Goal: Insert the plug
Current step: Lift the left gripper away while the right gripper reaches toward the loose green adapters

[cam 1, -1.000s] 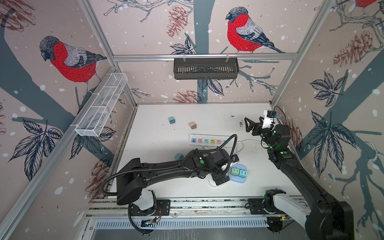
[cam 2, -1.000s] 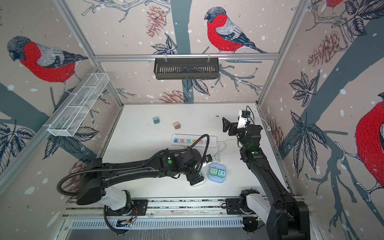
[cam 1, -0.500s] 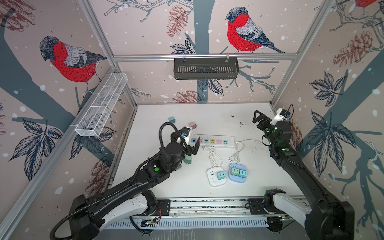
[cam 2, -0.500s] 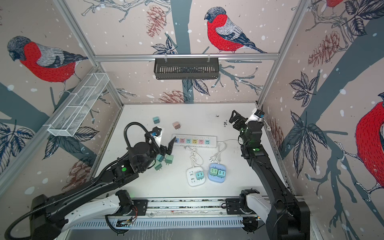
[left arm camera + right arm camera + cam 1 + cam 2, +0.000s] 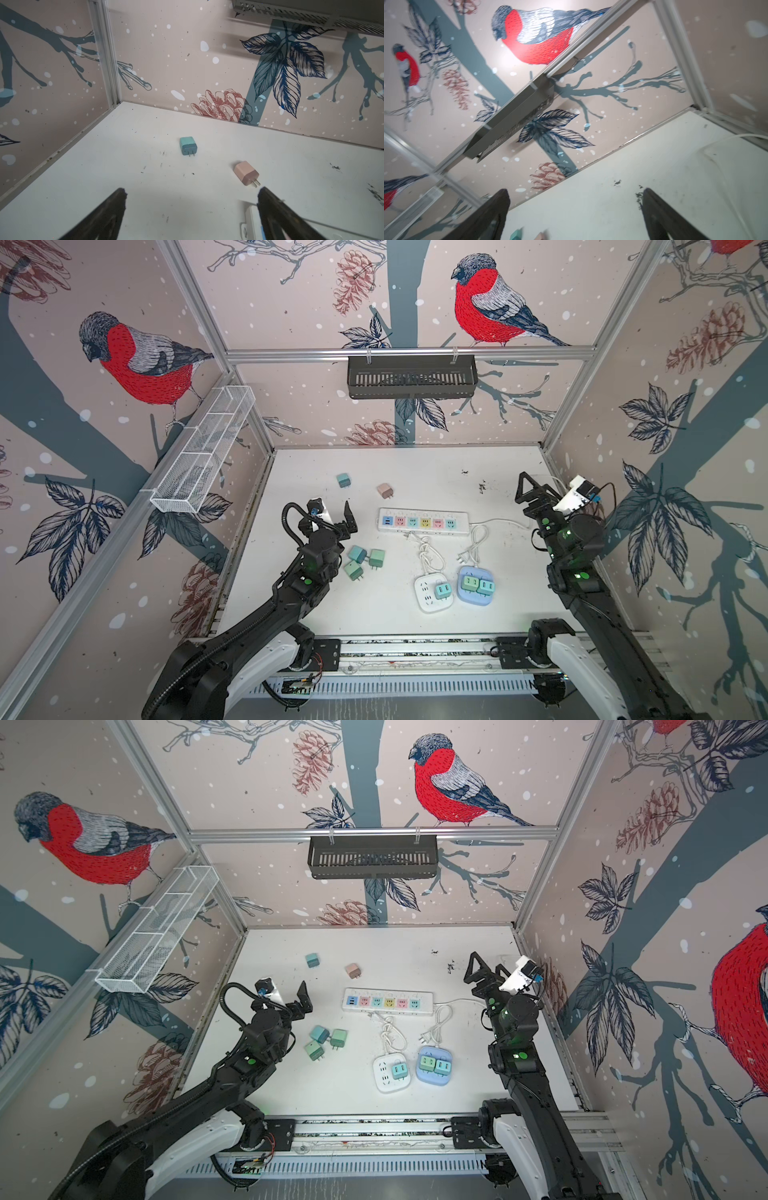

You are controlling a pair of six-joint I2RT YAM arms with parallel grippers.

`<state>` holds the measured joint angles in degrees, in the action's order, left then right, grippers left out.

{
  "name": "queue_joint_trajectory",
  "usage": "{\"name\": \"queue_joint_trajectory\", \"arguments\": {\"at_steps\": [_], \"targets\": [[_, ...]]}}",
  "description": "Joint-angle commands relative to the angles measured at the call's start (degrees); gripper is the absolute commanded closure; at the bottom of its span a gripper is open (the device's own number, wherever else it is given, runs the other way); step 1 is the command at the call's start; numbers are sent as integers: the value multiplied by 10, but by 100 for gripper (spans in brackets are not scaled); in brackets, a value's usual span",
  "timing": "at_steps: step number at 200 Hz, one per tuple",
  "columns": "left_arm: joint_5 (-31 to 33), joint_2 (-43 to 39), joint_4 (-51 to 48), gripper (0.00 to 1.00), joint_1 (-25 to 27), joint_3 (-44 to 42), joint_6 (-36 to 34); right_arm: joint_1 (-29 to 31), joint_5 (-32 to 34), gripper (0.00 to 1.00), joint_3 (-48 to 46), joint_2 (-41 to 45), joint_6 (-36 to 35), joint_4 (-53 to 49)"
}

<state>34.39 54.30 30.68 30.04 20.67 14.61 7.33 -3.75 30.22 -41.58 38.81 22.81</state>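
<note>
Left gripper and right gripper are hanging spread, empty; pink plug, likely light and rigid, is inviting a flat-side grasp.

— Where does the power strip lie?
— Crosswise near the middle of the table. Behind it and to the left, two lone plugs lie apart, the farther one more to the left.
— And in front of it?
— Two socket blocks, just beside each other. The left block carries a single plug on its right part. The right block carries a pair of plugs side by side. Their bundled cords lie between the blocks and the strip.
— Anything else?
— Three loose plugs, clustered left of the blocks.
</note>
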Motion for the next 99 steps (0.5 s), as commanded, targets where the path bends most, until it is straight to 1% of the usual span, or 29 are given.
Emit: {"name": "queue_joint_trajectory", "arguments": {"at_steps": [1, 6, 12, 29, 39, 47, 58, 68, 80, 99], "targets": [[-19, 9, 12, 2, -3, 2, 29, 82, -47, 0, 44, -18, -15, -35], [-31, 6, 14, 2, -4, 0, 29, 117, -21, 0, 56, -26, -25, -56], [-36, 2, 14, 2, -4, -2, 30, 183, 22, 0, 70, -37, -42, -79], [-29, -16, 7, 2, -4, -8, 42, 351, 189, 0, 105, -80, -78, -128], [-18, -28, 7, 2, -4, -15, 49, 423, 268, 0, 122, -109, -77, -154], [-5, -37, 13, 2, -4, -24, 55, 462, 307, 0, 131, -134, -65, -173], [12, -48, 19, 2, -6, -37, 65, 500, 329, 0, 137, -168, -43, -185], [18, -57, 28, 2, -8, -49, 72, 524, 326, 0, 138, -198, -28, -187], [21, -66, 36, 2, -11, -59, 77, 550, 325, 3, 151, -242, -18, -196], [28, -72, 36, 2, -15, -64, 81, 580, 345, 7, 197, -308, 6, -260]]}}
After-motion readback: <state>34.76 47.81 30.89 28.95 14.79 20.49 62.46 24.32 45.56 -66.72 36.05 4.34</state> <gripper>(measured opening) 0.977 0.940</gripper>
